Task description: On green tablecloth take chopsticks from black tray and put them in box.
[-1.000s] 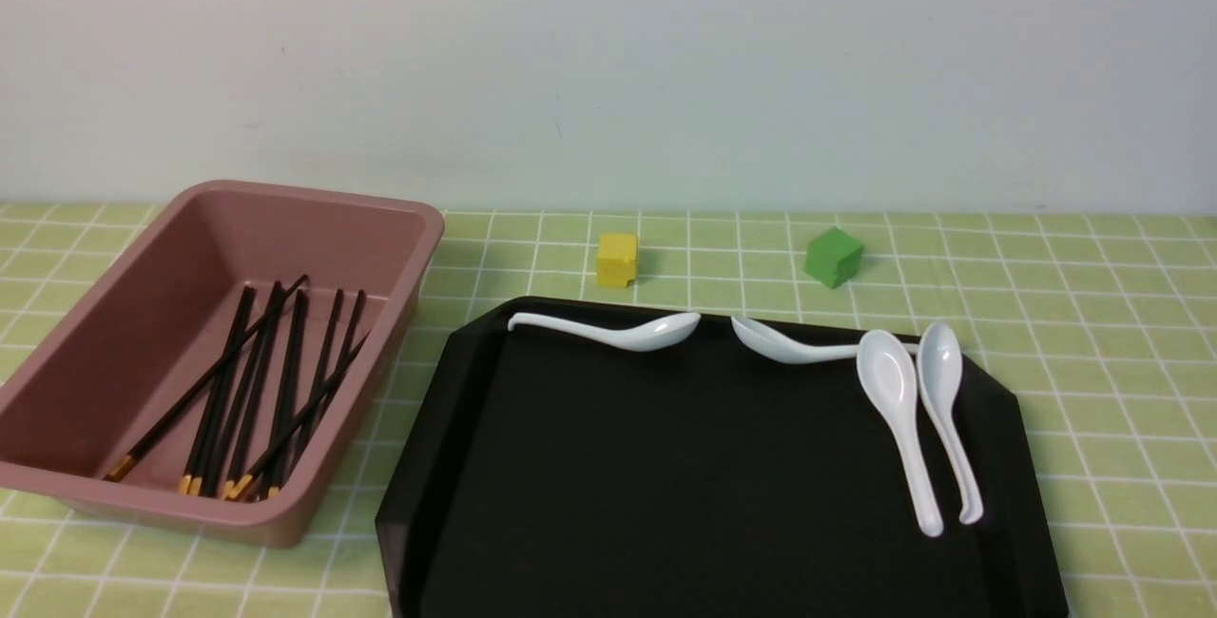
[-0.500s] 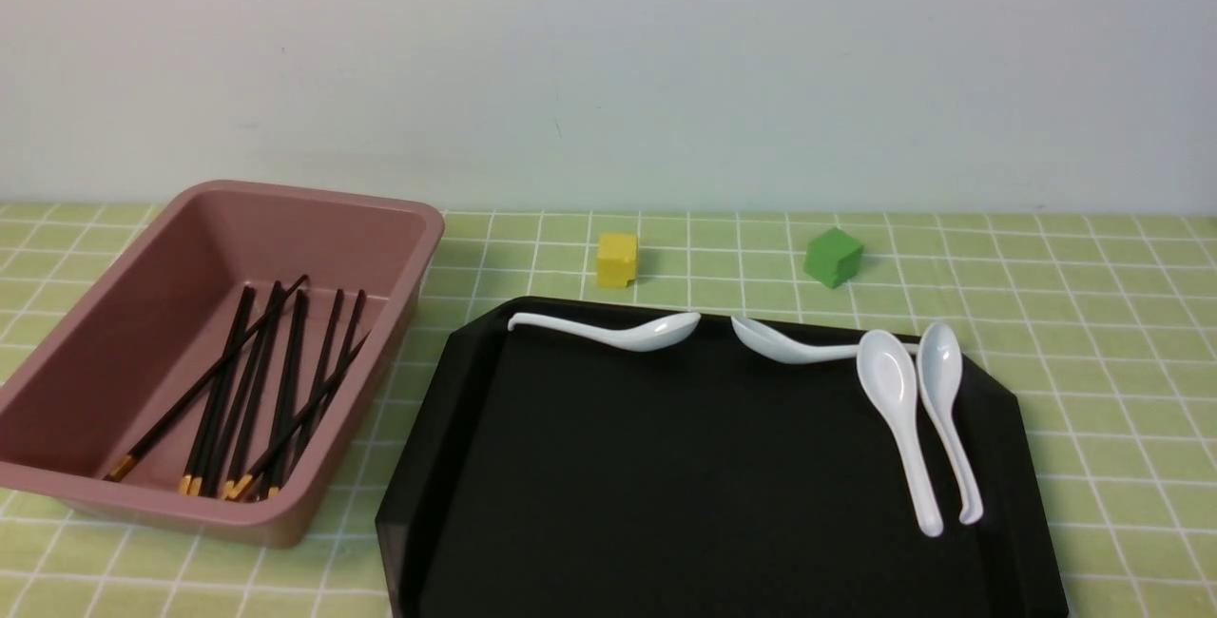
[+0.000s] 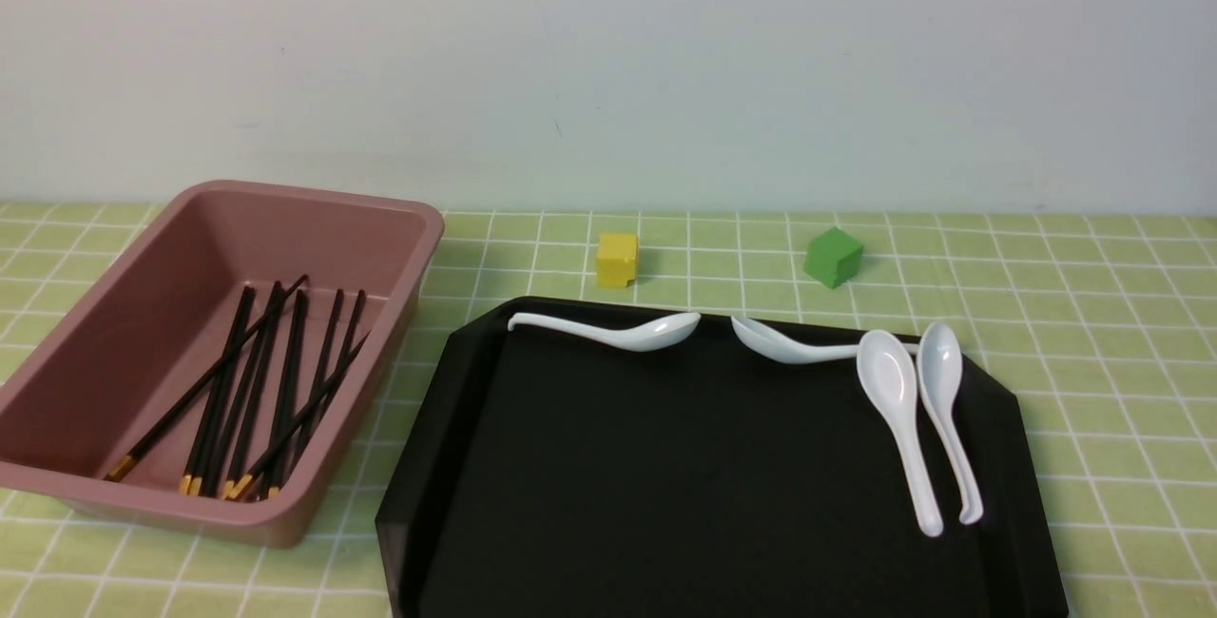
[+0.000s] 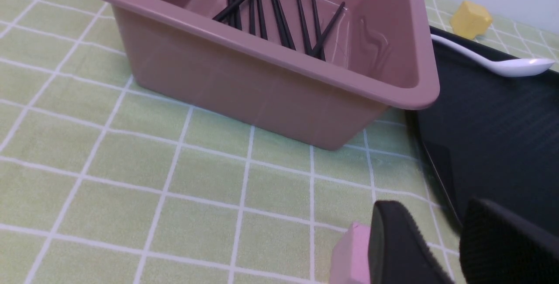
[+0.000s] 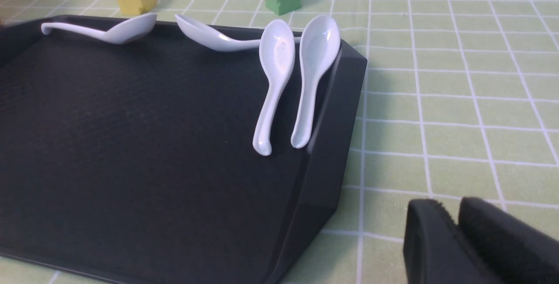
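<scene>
Showing both tools only in wrist views, left tool (image 4: 458, 240) slightly parted, right tool (image 5: 456, 236) slightly open, chopsticks (image 3: 257, 390) in box (image 3: 399, 314).

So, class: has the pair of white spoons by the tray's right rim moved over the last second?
No. The pair of white spoons keeps its place against the black tray rim.

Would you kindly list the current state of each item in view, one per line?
chopsticks: all lying in the box, none on the tray
box: upright, open-topped, on the cloth
black tray: flat, holding only spoons
white spoons: four on the tray, along its far and right edges
left tool: slightly open, empty
right tool: slightly open, empty
</scene>
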{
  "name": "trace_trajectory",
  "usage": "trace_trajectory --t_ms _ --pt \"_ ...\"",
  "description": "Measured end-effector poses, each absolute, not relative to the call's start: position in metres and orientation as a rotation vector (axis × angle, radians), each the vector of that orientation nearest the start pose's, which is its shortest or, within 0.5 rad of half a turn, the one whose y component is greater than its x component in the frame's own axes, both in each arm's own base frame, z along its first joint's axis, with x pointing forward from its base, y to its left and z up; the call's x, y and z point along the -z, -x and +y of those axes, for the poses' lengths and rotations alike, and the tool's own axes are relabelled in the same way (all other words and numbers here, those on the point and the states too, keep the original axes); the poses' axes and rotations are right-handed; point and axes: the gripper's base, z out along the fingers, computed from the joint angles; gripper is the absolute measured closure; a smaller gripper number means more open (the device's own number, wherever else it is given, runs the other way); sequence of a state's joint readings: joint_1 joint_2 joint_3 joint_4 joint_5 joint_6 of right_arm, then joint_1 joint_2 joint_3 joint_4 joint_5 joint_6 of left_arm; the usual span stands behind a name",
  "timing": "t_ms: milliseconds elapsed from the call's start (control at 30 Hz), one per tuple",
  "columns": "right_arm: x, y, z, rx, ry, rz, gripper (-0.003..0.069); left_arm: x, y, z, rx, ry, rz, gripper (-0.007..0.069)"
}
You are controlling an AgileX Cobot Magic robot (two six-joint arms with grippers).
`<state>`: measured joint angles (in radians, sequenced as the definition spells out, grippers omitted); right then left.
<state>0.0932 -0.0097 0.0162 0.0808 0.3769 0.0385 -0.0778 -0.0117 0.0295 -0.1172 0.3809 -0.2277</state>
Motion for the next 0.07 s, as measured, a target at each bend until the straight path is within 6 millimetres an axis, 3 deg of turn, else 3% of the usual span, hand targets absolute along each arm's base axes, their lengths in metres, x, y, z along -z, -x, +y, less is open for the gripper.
trace_trajectory --t_ms 67 --pt "-0.1745 -0.0519 0.0076 -0.171 0.001 1.869 0.0535 -0.1699 -0.0519 -0.0080 0.325 0.214 1.880 0.0386"
